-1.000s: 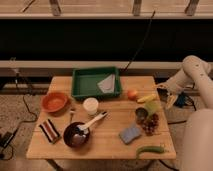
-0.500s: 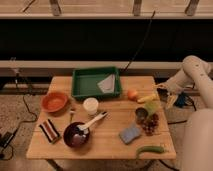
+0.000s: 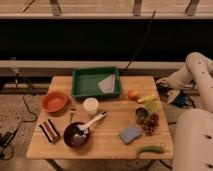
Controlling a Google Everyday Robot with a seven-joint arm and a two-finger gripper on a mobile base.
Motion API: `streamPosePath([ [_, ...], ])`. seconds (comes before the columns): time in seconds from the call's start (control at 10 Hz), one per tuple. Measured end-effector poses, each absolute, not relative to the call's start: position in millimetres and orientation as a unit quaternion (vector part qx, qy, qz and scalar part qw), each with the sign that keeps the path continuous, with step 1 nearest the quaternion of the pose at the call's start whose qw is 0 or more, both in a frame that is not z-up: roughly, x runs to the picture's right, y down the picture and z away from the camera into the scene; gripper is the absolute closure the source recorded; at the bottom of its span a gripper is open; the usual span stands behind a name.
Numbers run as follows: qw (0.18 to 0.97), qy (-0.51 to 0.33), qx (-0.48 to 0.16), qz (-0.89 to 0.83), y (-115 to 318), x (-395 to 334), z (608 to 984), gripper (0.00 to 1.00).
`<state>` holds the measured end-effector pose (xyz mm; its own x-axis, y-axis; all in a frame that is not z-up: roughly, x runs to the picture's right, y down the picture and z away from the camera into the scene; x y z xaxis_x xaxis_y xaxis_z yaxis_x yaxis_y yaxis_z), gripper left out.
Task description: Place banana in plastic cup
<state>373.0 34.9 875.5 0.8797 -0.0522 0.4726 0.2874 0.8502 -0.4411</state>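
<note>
Off the right edge of the surface (image 3: 107, 142), the hand (image 3: 163, 83) hangs low at the end of the white arm (image 3: 192, 70), apart from everything on the wood, and it is open. The banana (image 3: 147, 98) lies near the right edge, just beside the orange (image 3: 132, 94) and touching the top of the lime cup (image 3: 152, 107), with the dark cup (image 3: 141, 115) just below.

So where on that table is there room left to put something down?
Bare wood shows at the table's front middle, between dark bowl and blue sponge. The right side is crowded: banana, plastic cup, dark cup. The gripper sits off the right edge.
</note>
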Motion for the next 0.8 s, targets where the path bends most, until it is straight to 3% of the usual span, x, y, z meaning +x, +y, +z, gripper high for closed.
streamPosePath([
  [0.8,0.946,-0.203,-0.235,-0.089,55,357,902,0.20],
])
